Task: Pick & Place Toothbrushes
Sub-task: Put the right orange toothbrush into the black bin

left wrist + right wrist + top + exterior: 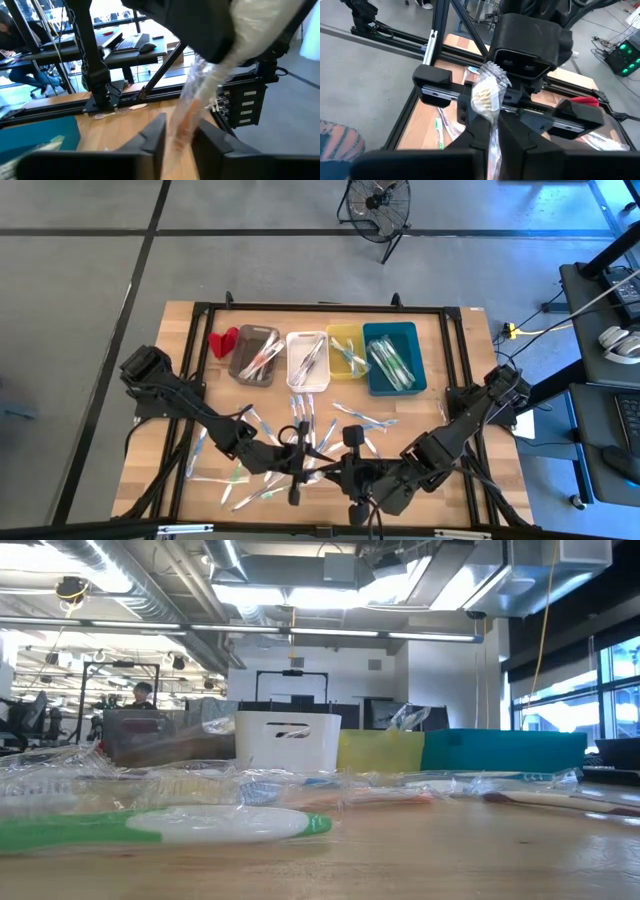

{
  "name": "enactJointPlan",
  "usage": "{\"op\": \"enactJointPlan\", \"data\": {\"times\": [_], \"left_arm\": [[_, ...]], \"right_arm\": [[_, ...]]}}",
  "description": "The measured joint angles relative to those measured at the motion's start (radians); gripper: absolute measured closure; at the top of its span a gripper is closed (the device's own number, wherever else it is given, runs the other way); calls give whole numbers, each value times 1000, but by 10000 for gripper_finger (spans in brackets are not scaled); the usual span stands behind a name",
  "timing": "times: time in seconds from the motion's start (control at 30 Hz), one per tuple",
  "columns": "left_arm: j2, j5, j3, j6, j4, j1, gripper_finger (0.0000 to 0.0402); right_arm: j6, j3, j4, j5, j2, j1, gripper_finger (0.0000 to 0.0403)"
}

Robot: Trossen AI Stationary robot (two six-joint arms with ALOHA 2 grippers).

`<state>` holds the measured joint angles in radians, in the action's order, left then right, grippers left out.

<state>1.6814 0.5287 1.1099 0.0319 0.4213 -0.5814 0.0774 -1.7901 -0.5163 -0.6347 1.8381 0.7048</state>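
Above the table's near middle, my two grippers face each other with one clear-wrapped toothbrush (pixel 486 95) between them. My right gripper (pixel 495 121) is shut on it, and its bristle head sticks out past the fingers toward my left gripper (pixel 181 126). My left gripper's fingers close on that same wrapped toothbrush (pixel 187 107). In the high view the grippers meet near the middle, toward the near edge. Several loose wrapped toothbrushes (pixel 300 418) lie flat on the wood around them, and others fill the bins. My left gripper has the wrapped toothbrush (pixel 180 131) between its two fingers, which lie roughly level and across it; the wrapper touches both fingers (pixel 156 135). The brush is clear of the table. My right gripper pinches the wrapped toothbrush's shaft just below the head (pixel 492 114) between its two fingers. The fingers slant downward, and the head end stands out beyond them.
Four bins stand in a row at the table's far side: grey (pixel 254 353), white (pixel 307 358), yellow (pixel 346 350) and teal (pixel 393 357). A small red object (pixel 223 340) lies left of the grey bin. A green-and-white toothbrush (pixel 170 825) lies near the front edge.
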Motion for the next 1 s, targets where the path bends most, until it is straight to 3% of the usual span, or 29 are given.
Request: {"op": "enactJointPlan", "data": {"times": [0.1,0.3,0.43,0.53,0.7,1.0], "left_arm": [[0,12,0,30,-5,-9,383],[0,68,0,37,-17,-28,385],[-29,130,2,-5,-129,-39,386],[-83,193,19,-95,-310,-40,386],[-192,212,38,-264,-583,-23,386],[-405,160,50,-634,-1177,128,386]], "right_arm": [[24,0,-4,2,0,0,339],[42,-1,-24,27,0,6,264],[32,-1,-75,84,0,16,216],[57,-1,-135,101,-1,19,189],[141,-1,-317,97,-1,8,167],[354,0,-554,97,1,-46,187]]}}
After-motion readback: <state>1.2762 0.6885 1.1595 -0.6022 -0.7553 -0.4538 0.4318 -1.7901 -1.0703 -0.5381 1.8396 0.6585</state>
